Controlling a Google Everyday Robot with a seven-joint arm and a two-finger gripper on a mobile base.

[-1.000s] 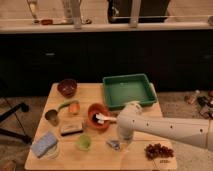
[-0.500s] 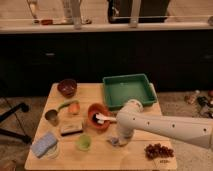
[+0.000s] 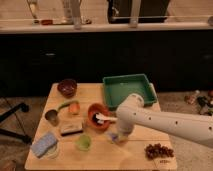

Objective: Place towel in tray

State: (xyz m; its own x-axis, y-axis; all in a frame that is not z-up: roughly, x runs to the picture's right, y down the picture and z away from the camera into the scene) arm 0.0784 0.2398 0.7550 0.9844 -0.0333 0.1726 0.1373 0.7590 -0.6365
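Upward the gripper (image 3: 120, 136) had shifted a little, low at the towel (image 3: 113, 139) on the tabletop (image 3: 135, 154), near the tray (image 3: 125, 91); open or closed, I could not tell

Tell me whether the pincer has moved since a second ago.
Yes, slightly: the pincer, low by the towel, has crept upward.

Dark cabinets (image 3: 50, 60) under a pale countertop (image 3: 150, 25) behind a wooden table (image 3: 135, 151), dim light.
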